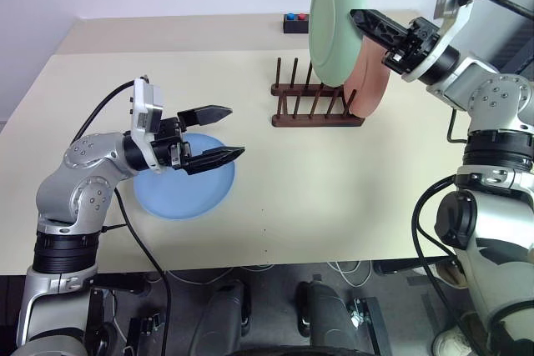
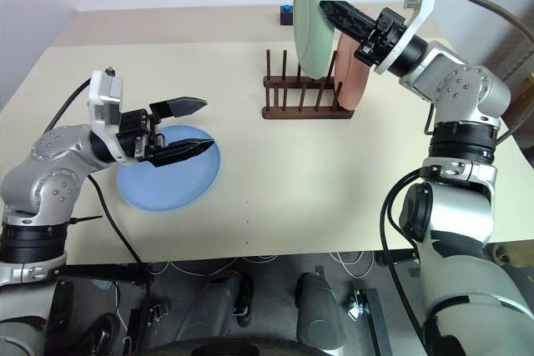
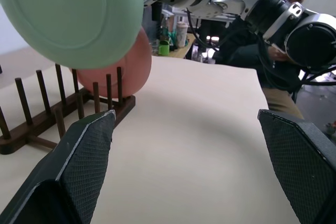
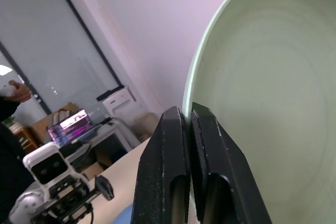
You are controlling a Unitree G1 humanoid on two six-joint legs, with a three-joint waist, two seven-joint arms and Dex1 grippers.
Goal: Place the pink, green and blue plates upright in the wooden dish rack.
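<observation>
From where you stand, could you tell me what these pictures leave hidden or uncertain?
- Lower edge of the green plate: in the head views it overlaps the wooden dish rack, so whether it touches the pegs cannot be told.
- Pink plate: largely covered by the green plate and the right tool.
- Blue plate: partly hidden under the open left tool.
- Black box: partly hidden behind the green plate.

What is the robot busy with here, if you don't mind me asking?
It is loading plates into the wooden dish rack. The pink plate already stands upright at the rack's right end. The right hand is shut on the rim of the green plate, holding it upright above the rack. The blue plate lies flat on the table, with the open left hand above it.
</observation>
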